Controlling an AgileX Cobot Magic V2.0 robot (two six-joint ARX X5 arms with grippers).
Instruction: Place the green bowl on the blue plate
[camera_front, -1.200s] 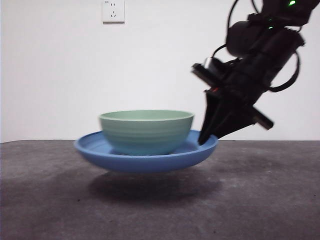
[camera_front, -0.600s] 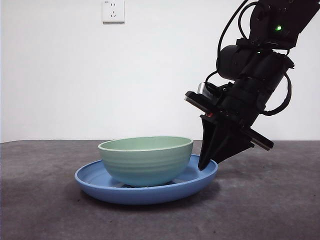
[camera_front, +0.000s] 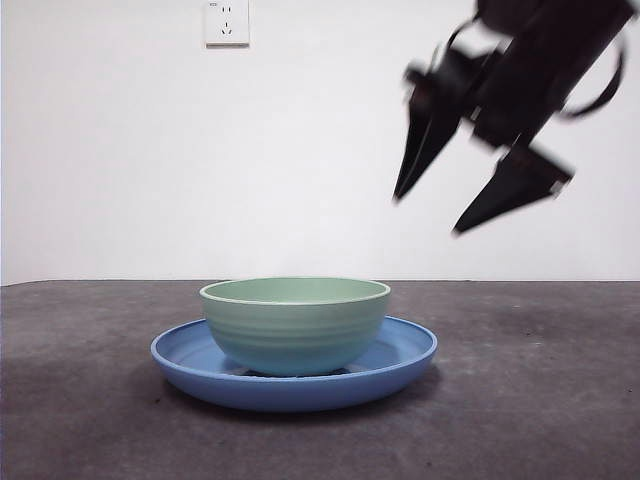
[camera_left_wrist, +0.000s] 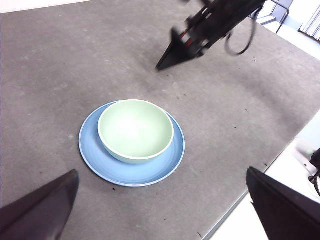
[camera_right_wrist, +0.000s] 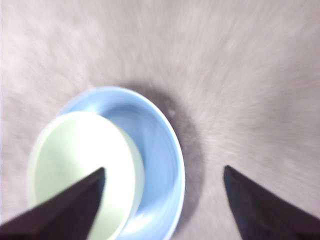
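You see the green bowl (camera_front: 295, 325) sitting upright inside the blue plate (camera_front: 400, 362), and the plate rests flat on the dark grey surface (camera_front: 540, 420). Your right claw (camera_front: 430, 212) hangs in the air above and to one side of the plate, jaws spread wide and touching nothing; it is blurred. Your left claw (camera_left_wrist: 160, 200) waits well back from the dishes, its jaws wide apart too, holding nothing
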